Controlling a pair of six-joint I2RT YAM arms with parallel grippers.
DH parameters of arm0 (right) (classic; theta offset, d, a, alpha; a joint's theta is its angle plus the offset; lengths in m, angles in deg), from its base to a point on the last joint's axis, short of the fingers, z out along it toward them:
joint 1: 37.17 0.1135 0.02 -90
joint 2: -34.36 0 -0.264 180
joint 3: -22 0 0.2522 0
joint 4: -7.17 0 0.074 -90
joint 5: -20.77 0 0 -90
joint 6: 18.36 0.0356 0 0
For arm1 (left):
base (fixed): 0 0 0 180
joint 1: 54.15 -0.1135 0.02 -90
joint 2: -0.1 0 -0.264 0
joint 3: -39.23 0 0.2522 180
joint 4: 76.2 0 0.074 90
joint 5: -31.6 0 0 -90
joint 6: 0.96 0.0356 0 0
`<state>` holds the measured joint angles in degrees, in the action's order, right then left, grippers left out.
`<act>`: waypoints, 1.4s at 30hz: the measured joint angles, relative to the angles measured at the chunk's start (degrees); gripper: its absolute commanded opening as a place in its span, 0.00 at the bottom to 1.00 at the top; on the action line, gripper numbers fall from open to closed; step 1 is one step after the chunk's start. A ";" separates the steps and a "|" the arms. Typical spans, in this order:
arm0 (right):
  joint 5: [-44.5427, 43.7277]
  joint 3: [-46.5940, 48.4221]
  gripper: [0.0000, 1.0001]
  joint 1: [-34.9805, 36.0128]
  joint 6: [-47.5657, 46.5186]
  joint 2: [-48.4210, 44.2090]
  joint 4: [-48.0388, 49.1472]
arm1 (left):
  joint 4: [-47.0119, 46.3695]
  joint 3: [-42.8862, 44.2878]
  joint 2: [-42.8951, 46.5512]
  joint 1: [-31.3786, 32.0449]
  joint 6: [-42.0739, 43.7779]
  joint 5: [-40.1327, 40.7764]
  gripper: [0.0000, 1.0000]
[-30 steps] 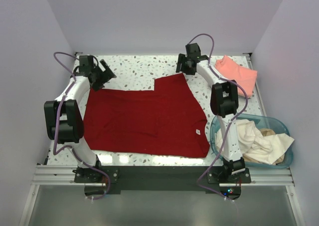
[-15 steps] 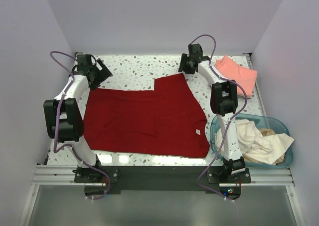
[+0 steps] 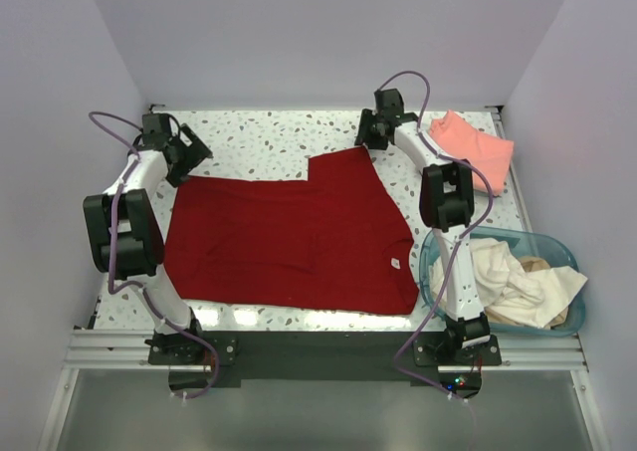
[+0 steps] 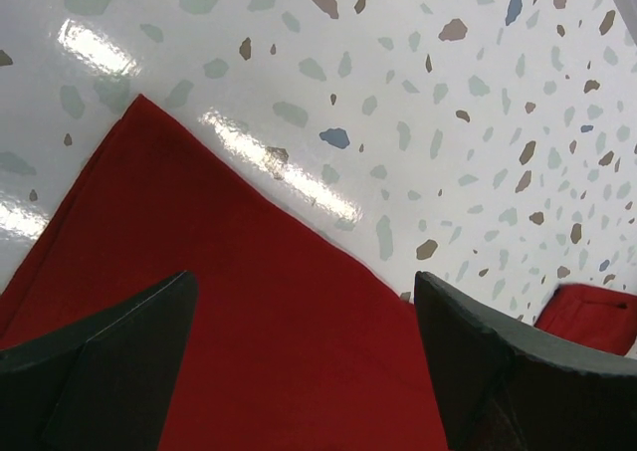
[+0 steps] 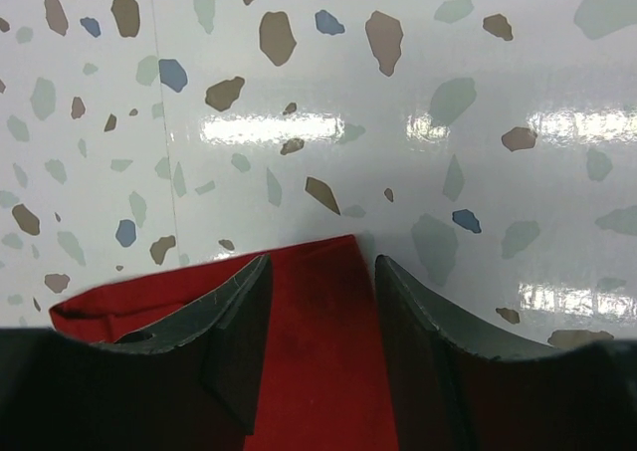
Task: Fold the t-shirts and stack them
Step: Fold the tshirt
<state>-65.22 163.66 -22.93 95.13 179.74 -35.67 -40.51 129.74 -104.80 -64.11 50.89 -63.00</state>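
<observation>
A large dark red t-shirt (image 3: 289, 237) lies spread flat across the table, its small white label (image 3: 395, 264) near the front right. My left gripper (image 3: 187, 154) hovers open over the shirt's far left corner; in the left wrist view its jaws (image 4: 304, 282) stand wide apart above the red cloth (image 4: 249, 361). My right gripper (image 3: 366, 138) is at the shirt's far right corner; its jaws (image 5: 322, 262) straddle that red corner (image 5: 318, 371), half closed, with the cloth still lying flat between them. A salmon-pink t-shirt (image 3: 476, 147) lies folded at the back right.
A translucent teal basket (image 3: 498, 234) at the front right holds crumpled cream-white t-shirts (image 3: 508, 277). Bare speckled table (image 3: 279, 137) runs along the back. White walls close in on three sides.
My left gripper has slid left and slightly to the front, toward the shirt's far left corner. My right gripper's jaws have narrowed around the far right corner. The shirt has not moved.
</observation>
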 measured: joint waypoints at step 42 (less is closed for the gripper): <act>-0.07 3.52 0.00 0.04 -0.61 2.38 -3.87 | 6.51 14.58 -18.05 -2.03 13.64 14.93 0.43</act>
<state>-65.28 167.18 -22.89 94.52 182.13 -39.54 -33.99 144.32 -122.86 -66.14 64.53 -48.07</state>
